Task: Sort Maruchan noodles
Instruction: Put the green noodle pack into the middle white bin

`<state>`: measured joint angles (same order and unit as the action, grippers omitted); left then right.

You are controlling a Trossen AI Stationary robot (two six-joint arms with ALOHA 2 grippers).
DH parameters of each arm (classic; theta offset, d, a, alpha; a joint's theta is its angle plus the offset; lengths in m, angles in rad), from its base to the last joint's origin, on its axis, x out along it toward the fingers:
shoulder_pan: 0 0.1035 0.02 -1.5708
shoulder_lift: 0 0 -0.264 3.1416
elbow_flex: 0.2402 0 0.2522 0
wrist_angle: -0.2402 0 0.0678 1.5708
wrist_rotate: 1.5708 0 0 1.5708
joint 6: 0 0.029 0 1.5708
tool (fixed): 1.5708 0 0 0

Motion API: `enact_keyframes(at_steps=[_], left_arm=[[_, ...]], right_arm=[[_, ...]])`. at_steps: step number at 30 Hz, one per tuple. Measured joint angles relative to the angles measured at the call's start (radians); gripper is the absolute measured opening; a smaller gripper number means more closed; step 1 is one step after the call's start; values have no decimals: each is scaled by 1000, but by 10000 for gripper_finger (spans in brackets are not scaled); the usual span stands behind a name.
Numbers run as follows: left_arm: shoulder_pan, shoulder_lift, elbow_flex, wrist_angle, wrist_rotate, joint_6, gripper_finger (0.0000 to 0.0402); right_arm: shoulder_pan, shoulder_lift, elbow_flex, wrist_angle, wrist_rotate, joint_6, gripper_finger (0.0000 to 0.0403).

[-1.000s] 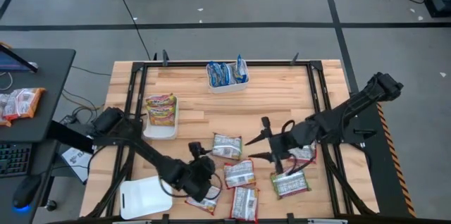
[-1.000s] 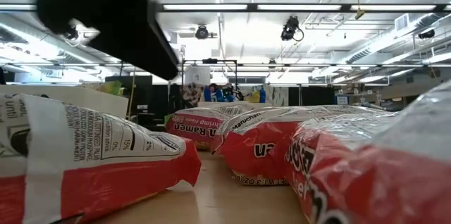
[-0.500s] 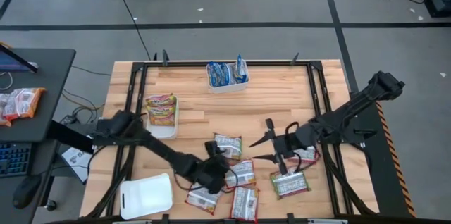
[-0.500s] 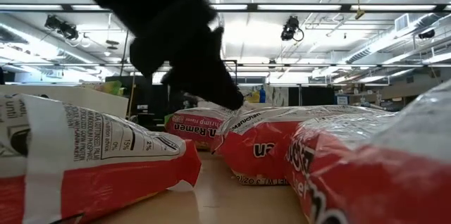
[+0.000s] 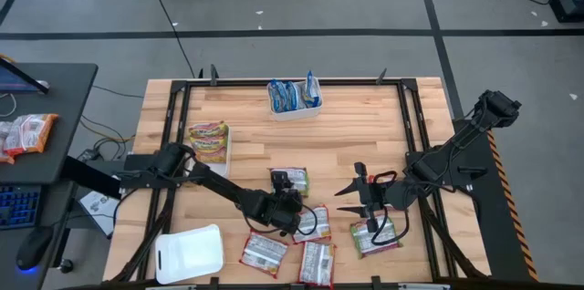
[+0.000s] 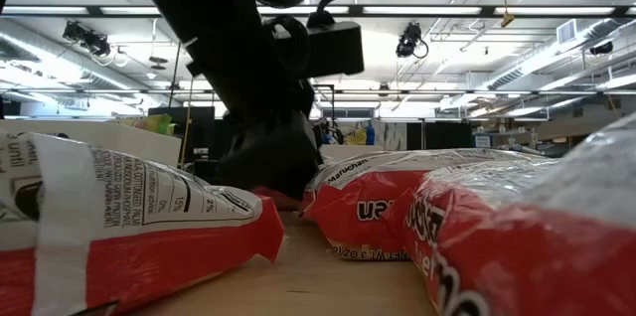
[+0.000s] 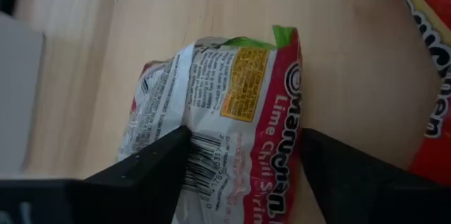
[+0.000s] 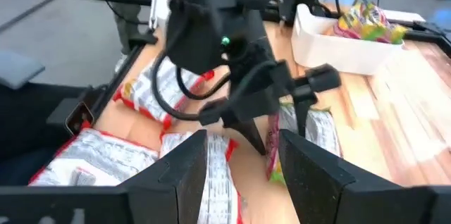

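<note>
A Maruchan packet with a red, white and green wrapper (image 7: 232, 104) lies flat on the wood, also seen in the high view (image 5: 294, 179). My left gripper (image 7: 244, 137) is open above its near end (image 5: 287, 201), pointing down, one finger over its face, the other by a long edge; it also shows in the right wrist view (image 8: 275, 122). My right gripper (image 5: 358, 201) is open and empty, level, pointing toward the table's left, above the table. Several more red-white packets (image 5: 315, 223) lie near the near edge. My left gripper reaches over the red-green packet from above, one finger over the packet's face, the other by a long edge (image 7: 184, 129). The packet rests flat on the table. I cannot tell whether the fingers touch it.
A white tray with blue packets (image 5: 294, 98) stands at the far edge. A tray with green-yellow packets (image 5: 210, 144) sits on the left. An empty white tray (image 5: 189, 253) sits at the near left. In the low view, red packets (image 6: 388, 207) fill the foreground.
My left gripper has moved toward the table's right and far edge, from the near-left red-white packet to the red-green packet, and has come down over it. My right gripper has drawn back slightly toward the right and near edge.
</note>
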<state>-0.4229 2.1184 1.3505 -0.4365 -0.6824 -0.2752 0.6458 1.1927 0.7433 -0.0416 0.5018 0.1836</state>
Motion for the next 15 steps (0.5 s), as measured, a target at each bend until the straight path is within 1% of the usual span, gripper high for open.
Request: enact_keyframes(at_steps=[3, 7, 8, 10, 12, 13, 15], left_arm=[[1, 4, 1, -25, 2, 26, 221], [15, -4, 1, -44, 15, 22, 130], [21, -15, 0, -48, 33, 28, 105], [35, -44, -1, -56, 83, 59, 57], [55, -98, -7, -89, 178, 98, 19], [65, -129, -9, -110, 229, 107, 13], [91, -205, -10, -147, 292, 135, 12]], right_arm=[[7, -6, 3, -4, 3, 8, 180], [15, -35, 3, -18, 3, 7, 180], [15, -41, 2, -26, 2, 8, 180], [9, -46, 2, -19, -2, 8, 180], [6, -49, 2, -19, -6, 8, 180], [4, -50, 2, -15, -15, 9, 180], [0, -50, 2, -16, -39, 13, 180]])
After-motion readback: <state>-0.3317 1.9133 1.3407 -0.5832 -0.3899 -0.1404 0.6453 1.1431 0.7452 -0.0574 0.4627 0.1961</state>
